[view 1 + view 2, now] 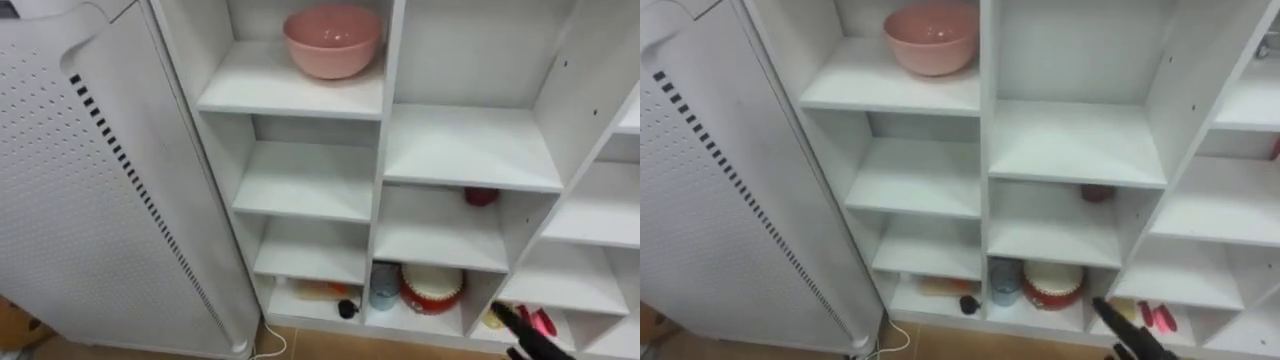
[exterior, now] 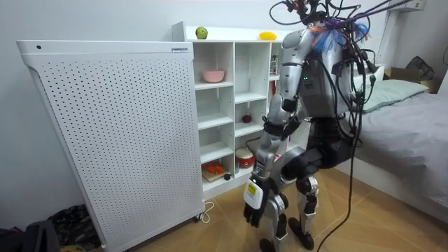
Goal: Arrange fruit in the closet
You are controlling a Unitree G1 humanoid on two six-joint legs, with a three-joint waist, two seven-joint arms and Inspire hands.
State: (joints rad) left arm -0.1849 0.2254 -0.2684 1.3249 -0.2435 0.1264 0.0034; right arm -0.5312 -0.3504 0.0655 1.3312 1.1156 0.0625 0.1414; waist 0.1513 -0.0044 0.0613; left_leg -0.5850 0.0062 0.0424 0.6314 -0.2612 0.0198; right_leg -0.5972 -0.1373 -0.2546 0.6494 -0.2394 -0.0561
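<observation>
In the left eye view a white closet (image 1: 385,150) of open compartments stands just beside a white perforated panel (image 1: 80,200). A pink bowl (image 1: 332,40) sits on the left column's top shelf, toward that shelf's right edge. In the middle column's bottom compartment a grey-blue cup (image 1: 384,285) stands just beside a red-and-white pot (image 1: 432,288). The right hand (image 1: 535,338) comes in at the lower right corner, in front of the next column's bottom compartment. Its fingers (image 1: 503,314) are stretched out straight, wide open, and hold nothing.

In the right eye view a small dark round thing (image 1: 969,303) lies at the right edge of the left column's bottom compartment. Pink-red things (image 1: 1155,317) lie in the compartment behind the fingers; I cannot tell what they are.

In the room view the robot stands with bent knees before the closet's right end, with a bed (image 2: 413,126) on the room view's right. The left hand hangs low near the floor, empty. The fruit lies on the closet's top board. A green apple (image 2: 201,33) is near its left end and a yellow fruit (image 2: 267,36) is farther right, both well apart from the hand.
</observation>
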